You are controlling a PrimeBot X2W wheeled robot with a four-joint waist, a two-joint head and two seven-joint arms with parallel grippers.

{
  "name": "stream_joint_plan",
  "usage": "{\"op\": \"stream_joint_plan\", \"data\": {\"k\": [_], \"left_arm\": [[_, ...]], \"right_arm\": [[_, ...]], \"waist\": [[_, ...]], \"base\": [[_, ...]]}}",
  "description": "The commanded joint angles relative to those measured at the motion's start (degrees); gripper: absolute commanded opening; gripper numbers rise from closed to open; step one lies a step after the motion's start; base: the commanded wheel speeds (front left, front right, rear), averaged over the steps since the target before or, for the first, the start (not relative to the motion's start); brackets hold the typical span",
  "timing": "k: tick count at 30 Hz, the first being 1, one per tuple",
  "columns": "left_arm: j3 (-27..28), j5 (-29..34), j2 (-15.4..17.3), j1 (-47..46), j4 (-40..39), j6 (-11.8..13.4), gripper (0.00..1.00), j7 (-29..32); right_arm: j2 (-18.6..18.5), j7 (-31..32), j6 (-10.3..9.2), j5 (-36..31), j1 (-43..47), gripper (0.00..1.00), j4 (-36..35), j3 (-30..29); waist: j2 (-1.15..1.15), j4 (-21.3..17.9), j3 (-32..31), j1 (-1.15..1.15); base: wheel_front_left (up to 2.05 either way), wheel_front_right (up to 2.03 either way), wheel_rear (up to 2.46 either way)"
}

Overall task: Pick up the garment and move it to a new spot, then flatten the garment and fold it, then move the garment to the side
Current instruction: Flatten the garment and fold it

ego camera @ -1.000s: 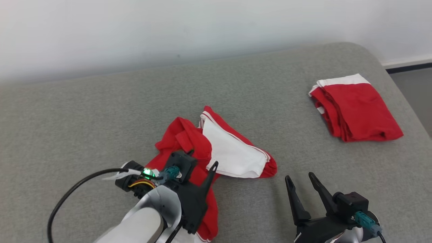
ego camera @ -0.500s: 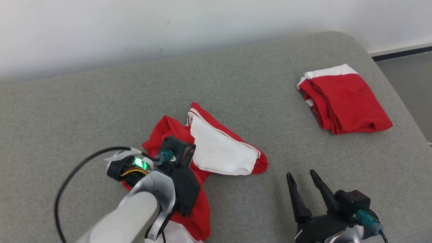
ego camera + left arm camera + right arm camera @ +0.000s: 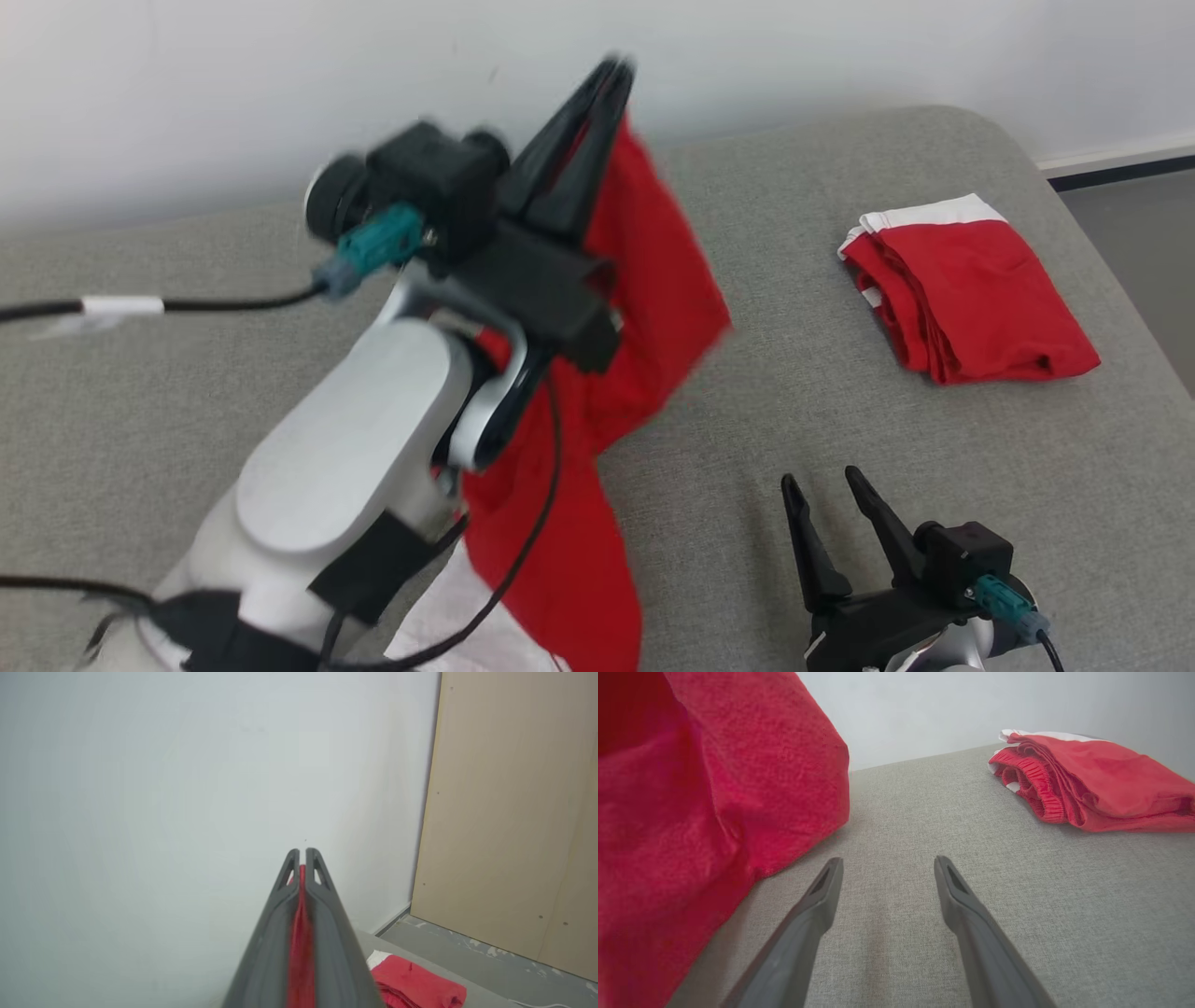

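- The left gripper (image 3: 611,73), open and low over the crumpled red-and-white garment (image 3: 653,280) a second ago, has now swung up high with its jaws clamped tight on a pinch of red cloth.
- The garment has left its heap and hangs over the grey surface (image 3: 794,401). I cannot tell whether its lower end still touches.
- The right gripper (image 3: 822,478) has stayed low, jaws wide apart and empty.
- The pick-up looks done, and carrying the garment to a new spot comes next.

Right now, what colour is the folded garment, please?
Folded garment: red, white band; head view best.
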Motion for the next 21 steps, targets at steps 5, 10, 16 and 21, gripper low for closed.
{"op": "stream_joint_plan", "data": {"k": [5,10,16,21], "left_arm": [[1.11,-0.34,-4.8,-8.75,0.43,-2.81,0.0,-3.3],[2.11,-2.49,-6.79,-11.22,-1.59,-4.55,0.0,-5.69],[6.03,-5.31,-3.55,-5.28,-6.13,-2.92,0.0,-7.44],[13.44,-3.97,4.77,2.72,-8.37,2.74,0.0,-9.32]], "right_arm": [[-0.02,-0.8,-0.15,0.86,-0.5,1.0,0.88,0.81],[-0.01,-1.26,-0.15,0.76,0.16,1.0,1.31,0.05],[-0.01,-0.92,-0.15,-0.25,0.63,1.0,1.04,-0.98],[-0.04,-0.07,-0.15,-1.75,0.89,1.0,0.32,-1.76]], "waist": [[0.0,-1.03,-0.43,0.0],[0.0,-0.15,-0.17,0.0],[0.0,2.88,0.01,0.0],[0.0,6.44,-0.25,0.0]], "base": [[0.0,0.0,0.0],[0.0,0.0,0.0],[0.0,0.0,0.0],[0.0,0.0,0.0]]}}
